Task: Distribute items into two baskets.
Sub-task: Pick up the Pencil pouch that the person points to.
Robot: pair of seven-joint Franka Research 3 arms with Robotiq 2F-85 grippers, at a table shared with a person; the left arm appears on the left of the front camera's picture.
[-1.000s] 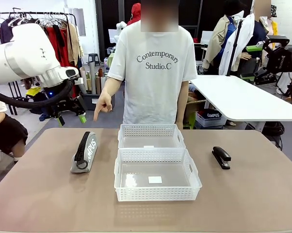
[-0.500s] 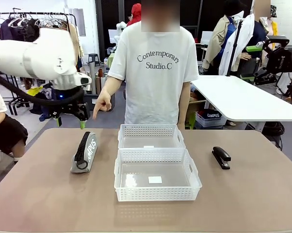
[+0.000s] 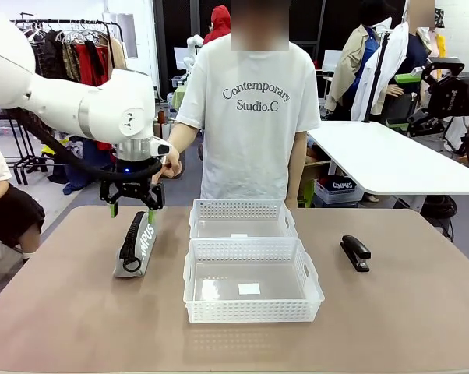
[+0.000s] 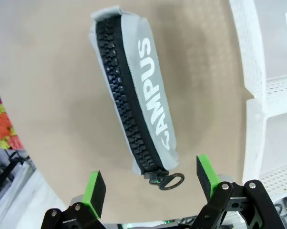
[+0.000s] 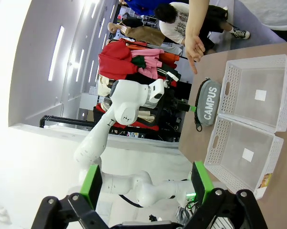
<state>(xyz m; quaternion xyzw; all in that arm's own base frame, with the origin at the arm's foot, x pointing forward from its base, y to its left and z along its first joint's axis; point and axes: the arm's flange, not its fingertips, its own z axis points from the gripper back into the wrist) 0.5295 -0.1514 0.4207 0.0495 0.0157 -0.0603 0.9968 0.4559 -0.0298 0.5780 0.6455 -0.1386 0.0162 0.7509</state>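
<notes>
- Left gripper [image 3: 132, 208]: jaws spread wide, holding nothing, poised just above one end of the grey fabric zip pouch with white "CAMPUS" lettering [image 4: 143, 95].
- Along the fingers: pouch straight below and ahead, zip-pull end between the two green pads [image 4: 95, 187], long body running away from them. Pads clear of the cloth, one to either side of its narrow width.
- Likely handling: soft, light, squashy. Bound to sag if pinched at one tip. Black zipper line stiffer than the cloth sides.
- Best hold, by judgement: across the narrow width nearer mid-length, one pad on the lettered side, the other beyond the zipper. Loose metal pull ring [image 4: 169, 181] to be avoided.
- Room: bare brown table [image 3: 63, 327] on the gripper's outer side. On its inner side, just beside the pouch, two shallow white perforated plastic baskets, the far basket [image 3: 242, 205] and the near basket [image 3: 250, 313], each open-topped and wider than the pouch.
- Lattice rims to clear: lift first, then carry sideways.
- Person's hand [image 3: 172, 162] close behind the wrist, so little room there.
- Small black desk stapler [image 3: 355, 252] beyond the baskets, well apart from this gripper.
- Right gripper [image 5: 146, 183]: wide, empty, far from all of it.
</notes>
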